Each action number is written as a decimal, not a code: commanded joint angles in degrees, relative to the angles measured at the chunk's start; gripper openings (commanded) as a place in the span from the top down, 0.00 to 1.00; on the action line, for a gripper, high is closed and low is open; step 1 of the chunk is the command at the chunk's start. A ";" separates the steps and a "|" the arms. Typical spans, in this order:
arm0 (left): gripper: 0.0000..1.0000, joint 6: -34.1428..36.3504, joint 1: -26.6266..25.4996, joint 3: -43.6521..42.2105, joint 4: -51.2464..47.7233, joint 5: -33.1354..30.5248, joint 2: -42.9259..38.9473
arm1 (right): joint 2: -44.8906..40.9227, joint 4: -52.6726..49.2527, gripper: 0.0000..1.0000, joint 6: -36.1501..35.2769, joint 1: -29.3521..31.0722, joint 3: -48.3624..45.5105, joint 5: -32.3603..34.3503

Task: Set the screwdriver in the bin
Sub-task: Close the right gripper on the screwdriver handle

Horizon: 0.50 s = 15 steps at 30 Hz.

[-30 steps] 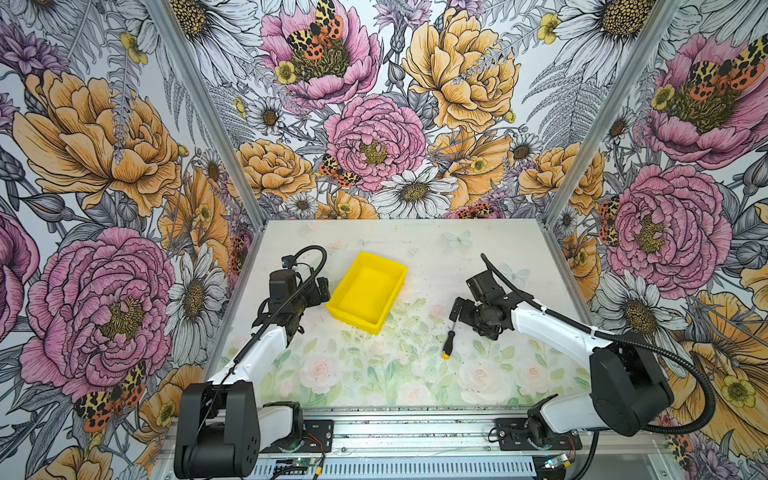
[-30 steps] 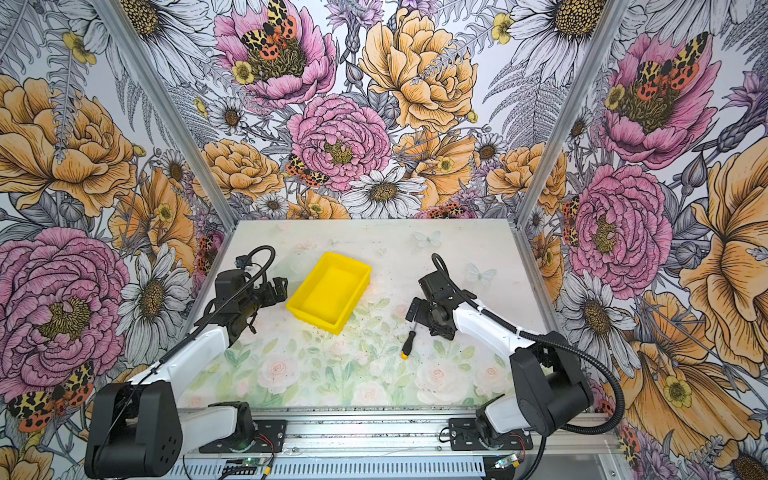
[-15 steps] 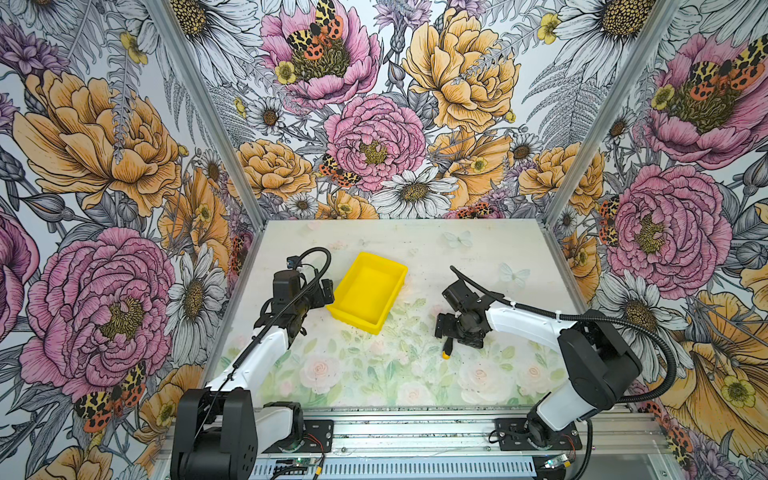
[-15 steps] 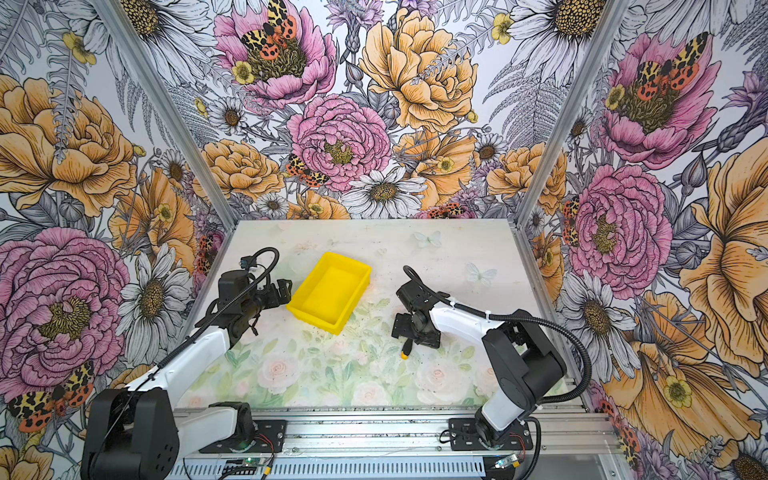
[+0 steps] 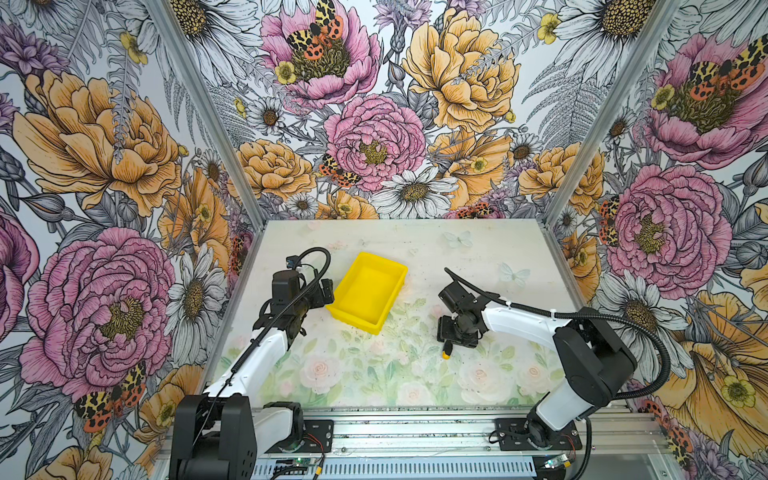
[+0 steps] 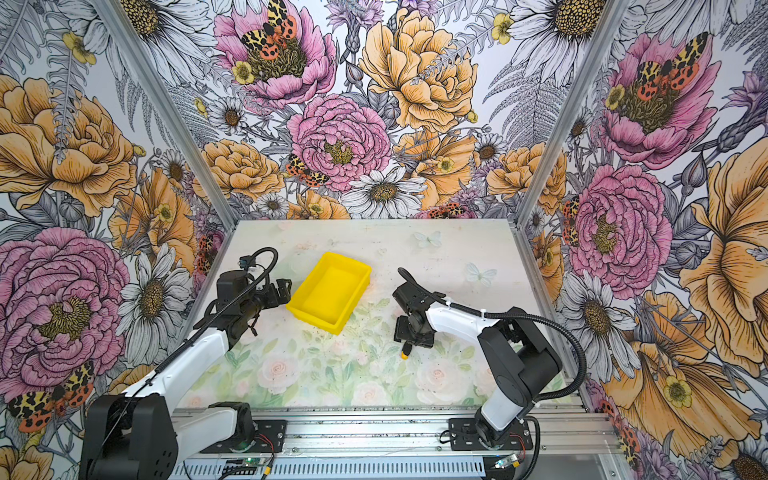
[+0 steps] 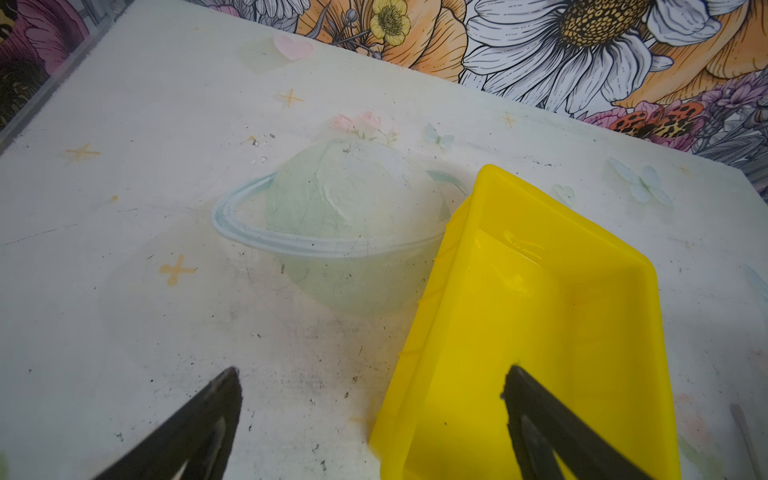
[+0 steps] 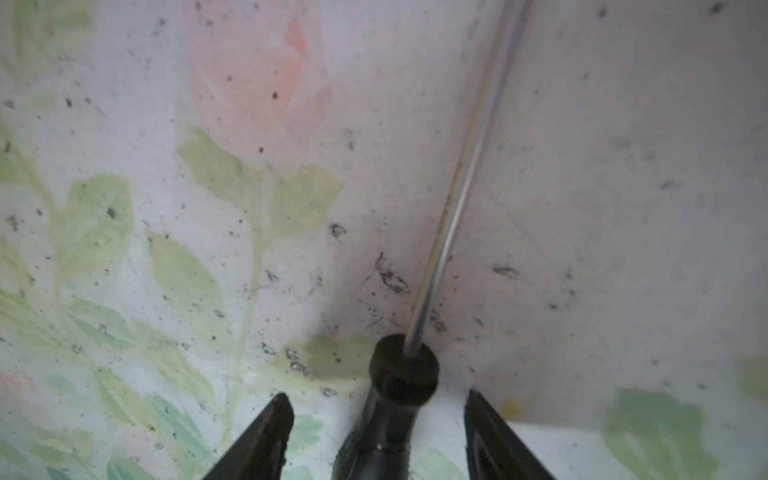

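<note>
The screwdriver (image 5: 446, 352) lies on the table right of centre, only its yellow end cap (image 6: 403, 354) showing under my right gripper (image 5: 455, 337) in both top views. In the right wrist view its black handle (image 8: 397, 399) sits between the jaws of the right gripper (image 8: 377, 397), with a gap on each side, and the grey shaft (image 8: 457, 187) points away. That gripper is open. The empty yellow bin (image 5: 368, 291) (image 6: 330, 297) stands left of centre. My left gripper (image 7: 374, 378) is open astride the bin's wall (image 7: 419, 332), one finger over the table, one over the inside.
Floral walls close in the table on the left, back and right, with metal posts (image 5: 557, 195) at the back corners. An aluminium rail (image 5: 415, 428) carrying both arm bases runs along the front edge. The table mat (image 5: 374, 374) is printed with pale flowers.
My right gripper has come forward and down over the screwdriver's handle, and its jaws have narrowed around it. The left gripper has barely shifted beside the bin.
</note>
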 commanded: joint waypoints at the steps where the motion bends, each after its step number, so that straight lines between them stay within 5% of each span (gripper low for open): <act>1: 0.01 0.46 -0.46 -0.40 0.96 0.90 -1.28 | 1.95 -0.27 0.39 -0.48 0.68 0.51 0.53; 15: 0.01 -0.05 -0.37 -1.19 2.33 0.63 -1.37 | 1.03 -0.98 0.91 -0.83 1.28 0.51 2.19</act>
